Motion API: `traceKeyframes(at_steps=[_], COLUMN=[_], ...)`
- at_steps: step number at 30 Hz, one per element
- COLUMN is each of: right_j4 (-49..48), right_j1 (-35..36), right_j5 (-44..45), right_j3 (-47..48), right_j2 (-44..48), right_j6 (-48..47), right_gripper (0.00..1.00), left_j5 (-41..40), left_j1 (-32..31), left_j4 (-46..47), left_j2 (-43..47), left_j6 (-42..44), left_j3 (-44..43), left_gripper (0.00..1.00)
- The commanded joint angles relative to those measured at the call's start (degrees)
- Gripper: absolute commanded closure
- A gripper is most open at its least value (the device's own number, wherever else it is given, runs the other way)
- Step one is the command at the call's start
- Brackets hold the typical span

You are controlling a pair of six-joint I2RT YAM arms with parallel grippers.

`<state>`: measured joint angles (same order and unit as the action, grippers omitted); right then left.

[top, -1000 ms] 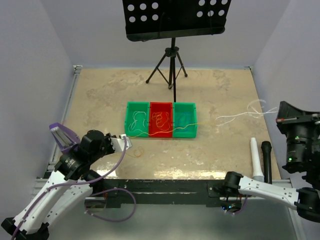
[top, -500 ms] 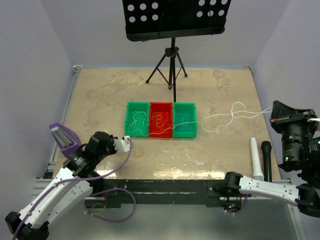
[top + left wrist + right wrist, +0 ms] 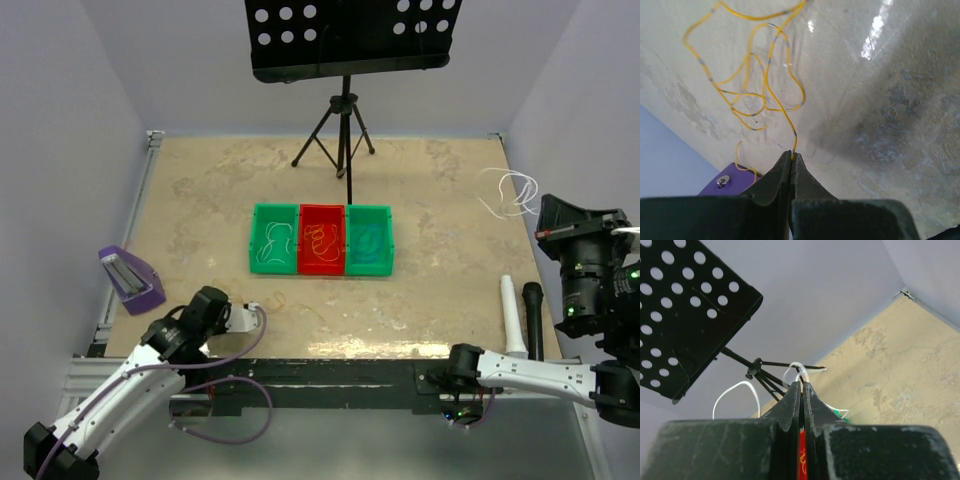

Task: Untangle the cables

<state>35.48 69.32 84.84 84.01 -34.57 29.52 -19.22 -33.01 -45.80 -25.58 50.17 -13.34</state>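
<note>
white cable now clear of the bins, in right claw

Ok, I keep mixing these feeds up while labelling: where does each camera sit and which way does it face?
Top external: high behind the bases, looking down across the table at the bins and music stand; left arm and right arm show.
Left wrist: on the left arm, facing down at the table; left gripper shut on the yellow cable.
Right wrist: on the right arm, tilted up toward the far wall; right gripper shut on the white cable.
Shared: music stand, in top and right wrist.
</note>
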Motion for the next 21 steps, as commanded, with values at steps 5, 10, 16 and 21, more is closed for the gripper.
traceKeyframes(at_steps=[5,10,16,21], right_j4=[-19.7,-41.6,-48.1,-50.8], right_j1=[2.4,2.3,-1.5,-4.9], right_j5=[7.5,-1.4,-11.9,-19.6], right_j3=[-9.0,-13.2,-11.0,-6.8], right_j2=[-8.5,-17.2,-30.5,-40.4], right_j6=[-7.1,-18.0,-17.1,-15.9], right_gripper=[1.00,1.00,1.00,1.00], left_j5=[16.3,26.0,31.3,32.1], left_j1=[0.2,0.2,0.2,0.2], left_j4=[4.2,5.8,1.6,-1.8], left_j2=[1.4,0.9,0.4,1.4], left_j6=[-8.3,-9.1,-7.2,-5.5], left_j3=[-24.5,-36.7,-44.0,-46.9], left_gripper=[1.00,1.00,1.00,1.00])
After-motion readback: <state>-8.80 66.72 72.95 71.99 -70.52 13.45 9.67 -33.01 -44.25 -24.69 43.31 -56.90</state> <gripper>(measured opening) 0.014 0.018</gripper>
